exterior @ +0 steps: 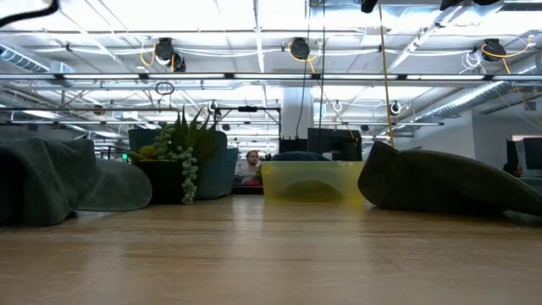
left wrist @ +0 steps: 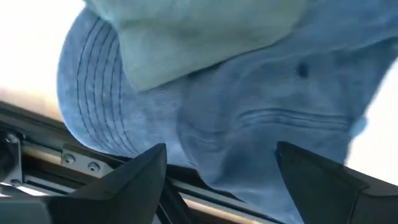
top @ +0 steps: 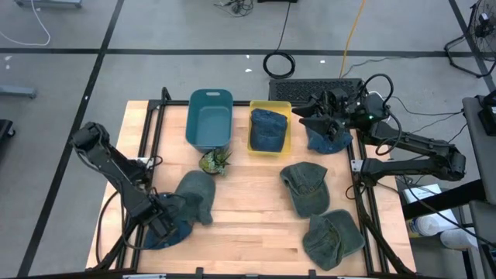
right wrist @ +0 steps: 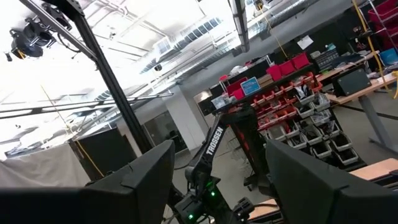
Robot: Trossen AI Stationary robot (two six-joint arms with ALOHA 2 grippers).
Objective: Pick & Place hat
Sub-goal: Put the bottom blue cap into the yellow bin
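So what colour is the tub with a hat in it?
Yellow tub, translucent, clearest in the high view; the hat inside is blue.

Table (top: pixel 248 225): pale wood planks, black frame rails along the edges
Bin (top: pixel 209 120): teal
Tray (top: pixel 285 108): yellow — see-through yellow in the low view
Hat in tray (top: pixel 268 130): denim blue
Hat by right gripper (top: pixel 325 139): blue
Hat at near-left corner (top: pixel 177 229): blue denim with rows of stitching on the brim
Other hats (top: pixel 306 186): grey-green — three of them
Plant (top: pixel 215 161): green leaves, dark pot
Arms (top: pixel 116 167): black
Floor (top: pixel 155 31): grey, dark lines
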